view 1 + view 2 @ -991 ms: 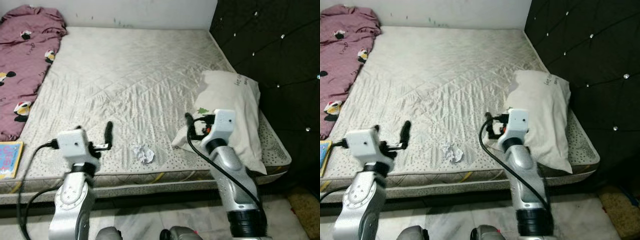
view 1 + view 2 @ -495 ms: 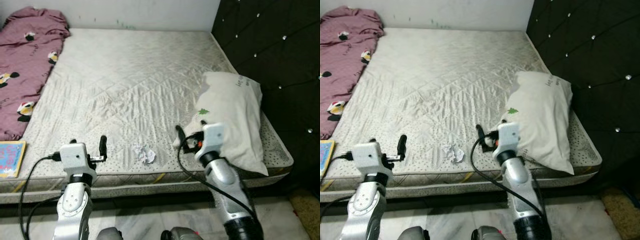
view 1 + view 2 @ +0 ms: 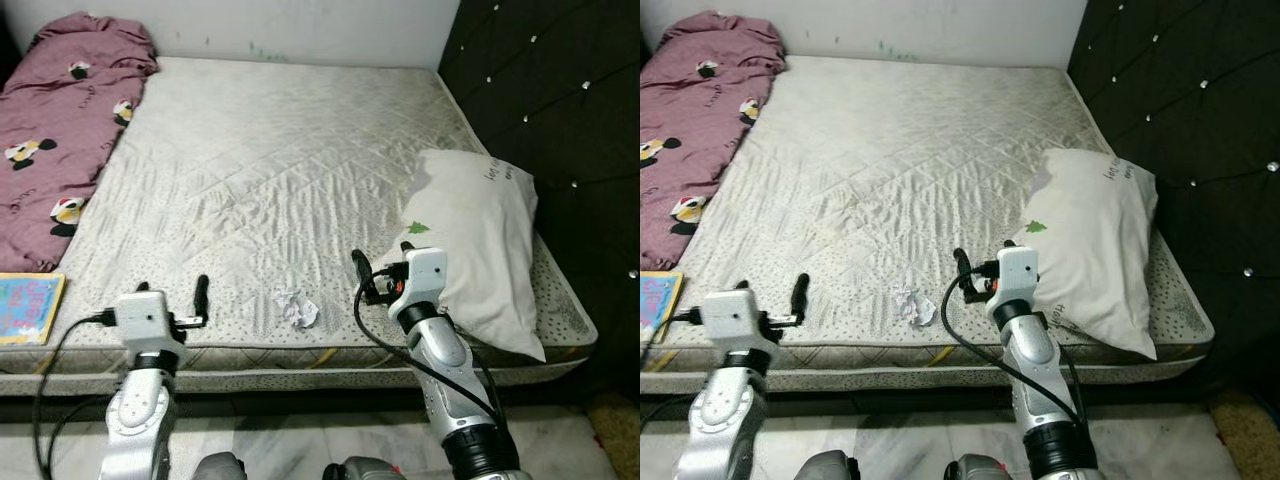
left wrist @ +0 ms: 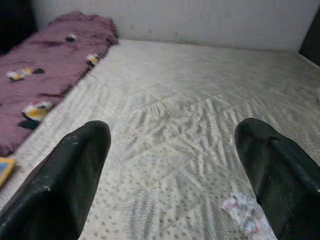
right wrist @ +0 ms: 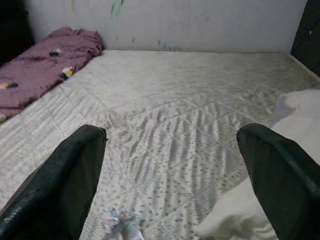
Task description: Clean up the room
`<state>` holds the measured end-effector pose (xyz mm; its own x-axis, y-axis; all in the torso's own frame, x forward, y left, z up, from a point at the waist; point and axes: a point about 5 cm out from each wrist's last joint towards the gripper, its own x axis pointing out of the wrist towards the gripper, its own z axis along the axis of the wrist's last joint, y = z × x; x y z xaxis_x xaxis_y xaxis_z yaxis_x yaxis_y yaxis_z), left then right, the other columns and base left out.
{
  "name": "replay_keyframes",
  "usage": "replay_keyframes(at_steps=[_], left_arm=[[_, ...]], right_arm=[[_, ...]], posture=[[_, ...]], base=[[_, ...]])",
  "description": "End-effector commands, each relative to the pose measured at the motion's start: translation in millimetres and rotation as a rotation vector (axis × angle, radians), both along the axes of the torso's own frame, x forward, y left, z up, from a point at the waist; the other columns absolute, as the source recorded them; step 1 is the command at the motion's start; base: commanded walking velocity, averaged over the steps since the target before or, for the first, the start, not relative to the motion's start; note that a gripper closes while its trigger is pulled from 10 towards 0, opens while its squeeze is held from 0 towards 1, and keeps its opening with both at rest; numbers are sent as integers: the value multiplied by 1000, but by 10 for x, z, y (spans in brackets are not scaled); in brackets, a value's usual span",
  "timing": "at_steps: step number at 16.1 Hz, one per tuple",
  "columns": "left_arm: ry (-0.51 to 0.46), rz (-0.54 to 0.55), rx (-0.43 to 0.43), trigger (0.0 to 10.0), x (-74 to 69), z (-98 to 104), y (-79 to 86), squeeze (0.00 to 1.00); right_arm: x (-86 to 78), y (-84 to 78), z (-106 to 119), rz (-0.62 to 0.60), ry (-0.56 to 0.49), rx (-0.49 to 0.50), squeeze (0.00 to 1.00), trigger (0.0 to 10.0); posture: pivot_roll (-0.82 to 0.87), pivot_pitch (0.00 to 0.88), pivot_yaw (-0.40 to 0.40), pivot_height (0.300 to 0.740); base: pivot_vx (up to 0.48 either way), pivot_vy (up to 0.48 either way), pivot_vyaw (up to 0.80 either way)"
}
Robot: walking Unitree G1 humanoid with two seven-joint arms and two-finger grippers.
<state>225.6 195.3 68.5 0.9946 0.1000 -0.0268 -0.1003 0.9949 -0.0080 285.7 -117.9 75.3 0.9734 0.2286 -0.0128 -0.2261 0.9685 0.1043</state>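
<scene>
Leftmost, a maroon blanket (image 3: 75,120) with cartoon prints lies bunched along the left side of the bed (image 3: 290,150), up against the white wall (image 3: 300,25). Just below it, a colourful book (image 3: 28,308) rests flat at the bed's near left corner.

Left claw (image 4: 175,175): raised over the near edge of the mattress, right of the book, pointing across the bed. Its two black fingers (image 4: 70,175) stand wide apart in the left wrist view, nothing between them.

Crumpled paper (image 3: 297,308): white wad, lying on the mattress close to the near edge, between the two claws. It touches neither. In the left wrist view it sits low beside the right finger; in the right wrist view it lies low between the fingers, on the sheet.

Right claw (image 5: 172,185): raised over the near edge, right of the paper and just beside the pillow (image 3: 478,245). Fingers spread wide, holding nothing.

Pillow: white, small green mark and some print on it, lying along the right side of the bed beside the black tufted headboard (image 3: 560,110). Its lower corner overhangs the mattress edge.

Marble floor (image 3: 300,450) visible below the bed.
</scene>
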Motion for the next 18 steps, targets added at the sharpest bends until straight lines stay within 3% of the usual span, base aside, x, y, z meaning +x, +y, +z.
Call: replay_keyframes(at_steps=[1, 7, 12, 16, 18], left_arm=[[-23, -17, -6, 10000, -3, 81, -4, 0], [-34, -23, -52, 10000, 32, 175, -59, 0], [-22, -31, -69, 10000, 52, 202, -80, 0], [-32, -31, -66, 10000, 72, 229, -84, 0], [-37, -26, -65, 10000, 81, 239, -79, 0]], right_arm=[[47, -44, 99, -25, -30, 10, 0, 10000], [122, -95, 192, -40, -33, 10, 0, 10000], [147, -102, 215, -43, -30, 5, 0, 10000], [182, -89, 223, -33, -24, 3, 0, 10000], [194, -77, 227, -27, -24, 0, 0, 10000]], posture=[[49, 0, -47, 740], [42, 38, -64, 740], [42, 36, -68, 740], [45, 28, -70, 740], [45, 27, -71, 740]], base=[[0, 0, 0], [0, 0, 0], [0, 442, -577], [0, 450, 0], [0, 0, 0]])
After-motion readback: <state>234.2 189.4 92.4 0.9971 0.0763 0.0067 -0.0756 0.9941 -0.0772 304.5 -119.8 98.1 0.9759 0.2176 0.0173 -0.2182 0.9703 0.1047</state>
